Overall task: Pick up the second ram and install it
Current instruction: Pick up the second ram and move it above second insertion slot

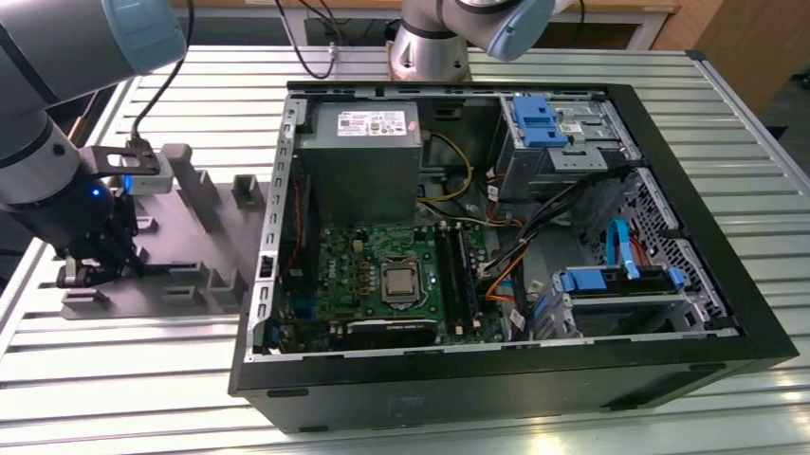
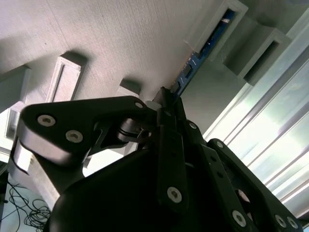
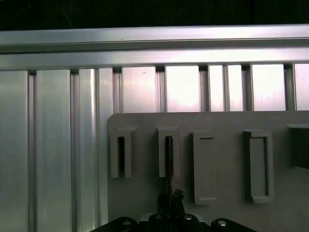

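- The silver slatted metal table (image 1: 760, 114) holds everything.
- The big black open computer case (image 1: 506, 389) sits on the table.
- The grey and blue robot arm (image 1: 38, 142) reaches down beside the case, on the exterior view's left.
- The flat grey plastic holder plate (image 1: 222, 256) lies on the table just beside the case, under the arm.
- The green motherboard (image 1: 341, 275) lies inside the case, with its long black slots (image 1: 450, 275).
- The black metal gripper (image 2: 166, 94) is low over the plate, well apart from the case. Its jaws look pinched on one end of the stick.
- The thin, flat, blue-green second ram (image 2: 198, 55) is outside the case. It stands on its edge in the plate.
- Its far end sits in a small grey slotted block (image 2: 205, 24).
- I think the block's walls are what stands in the way. The stick should come straight out of the slot, with no tilt or twist, or it may jam.
- Black and orange wires (image 1: 532, 227) lie inside the case, near the long slots.
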Robot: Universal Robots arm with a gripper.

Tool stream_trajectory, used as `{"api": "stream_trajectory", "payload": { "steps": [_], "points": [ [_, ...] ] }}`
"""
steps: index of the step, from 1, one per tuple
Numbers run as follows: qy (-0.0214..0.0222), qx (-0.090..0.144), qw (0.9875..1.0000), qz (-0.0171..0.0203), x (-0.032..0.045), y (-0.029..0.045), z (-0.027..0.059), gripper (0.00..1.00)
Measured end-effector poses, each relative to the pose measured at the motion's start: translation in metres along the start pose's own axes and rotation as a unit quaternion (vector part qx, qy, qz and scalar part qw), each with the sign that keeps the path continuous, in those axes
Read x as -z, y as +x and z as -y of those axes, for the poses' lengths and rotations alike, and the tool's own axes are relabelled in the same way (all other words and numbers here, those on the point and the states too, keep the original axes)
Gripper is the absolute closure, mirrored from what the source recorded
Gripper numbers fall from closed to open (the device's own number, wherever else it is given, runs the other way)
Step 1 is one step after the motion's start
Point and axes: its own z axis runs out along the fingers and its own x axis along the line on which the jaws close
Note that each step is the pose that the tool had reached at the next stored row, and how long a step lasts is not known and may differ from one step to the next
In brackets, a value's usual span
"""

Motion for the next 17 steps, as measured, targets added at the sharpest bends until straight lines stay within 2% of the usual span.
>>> {"api": "stream_trajectory", "payload": {
  "steps": [9, 17],
  "points": [
    [0.0000, 0.001, 1.0000, -0.0009, 0.0000, 0.0000, 0.0000, 0.86],
    [-0.0005, 0.025, 0.9997, -0.0011, -0.0003, 0.0010, 0.0000, 0.86]
  ]
}}
